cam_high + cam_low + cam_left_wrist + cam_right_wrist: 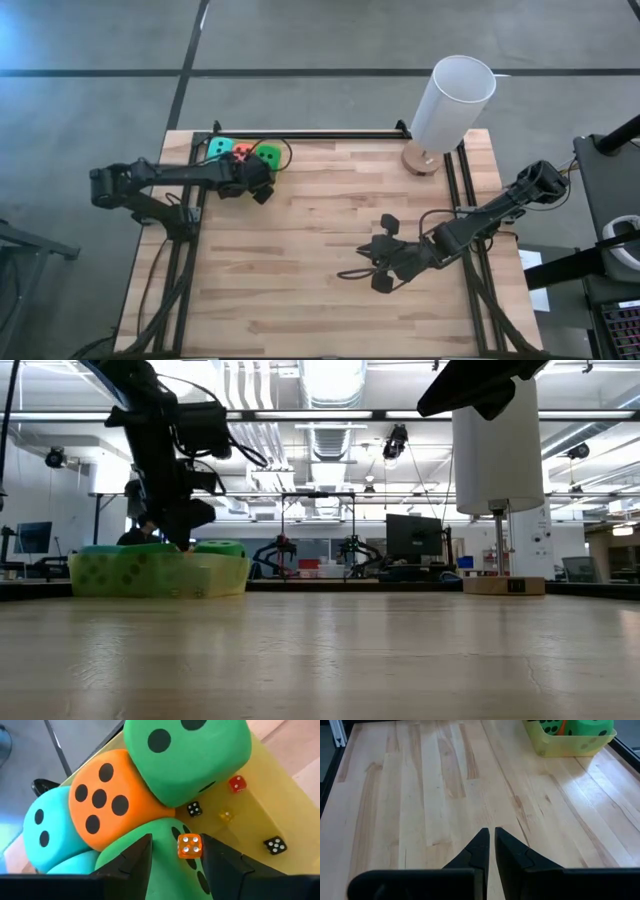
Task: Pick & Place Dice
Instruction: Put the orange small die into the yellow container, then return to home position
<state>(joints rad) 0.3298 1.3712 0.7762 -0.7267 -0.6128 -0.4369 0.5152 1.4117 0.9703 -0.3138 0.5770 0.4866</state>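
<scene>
A translucent yellow tray point(213, 158) sits at the table's far left corner. It holds the soft dice packed against each other: a green one point(187, 755), the orange-red one point(107, 797), a teal one point(45, 827), a second green one point(165, 870) and a sliver of another teal one point(75, 865). Several tiny hard dice lie on the tray floor point(260, 805). My left gripper point(177, 855) is open above the tray, its fingers either side of a tiny orange die point(190, 845) that is over the lower green die. My right gripper point(491, 836) is shut over the bare table right of centre. My left gripper comes at the tray from above, pointing down. The tiny orange die's side point(199, 845) lies close against one finger point(217, 857), and a wide gap separates it from the other finger. Whether that finger touches the die, I cannot tell.
A white cylinder lamp point(452, 100) on a wooden base stands at the table's far right corner. Black rails point(455, 190) run along the left, far and right edges. The wooden tabletop point(310, 240) between the two arms carries nothing else.
</scene>
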